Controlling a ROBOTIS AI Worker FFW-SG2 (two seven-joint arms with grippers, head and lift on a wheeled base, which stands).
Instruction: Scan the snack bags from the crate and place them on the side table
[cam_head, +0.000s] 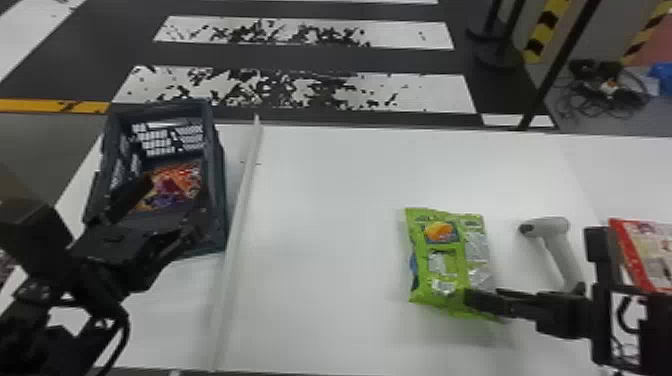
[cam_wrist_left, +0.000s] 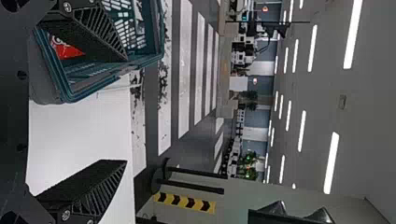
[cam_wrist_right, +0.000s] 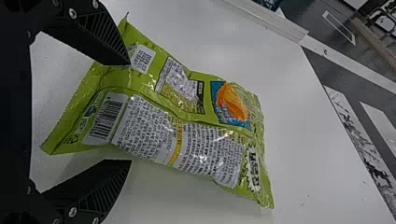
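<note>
The white counter (cam_head: 325, 210) stands by a striped floor (cam_head: 310, 56). Left end effector (cam_head: 176, 197): spread at the crate (cam_head: 220, 170). Right end effector (cam_head: 470, 303): spread at the green snack bag (cam_head: 450, 260) on the counter; contact unclear.

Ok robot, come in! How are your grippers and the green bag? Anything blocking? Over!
Left gripper open by crate. Right gripper open at green bag, barcode showing. Scanner beside it, looks clear.
</note>
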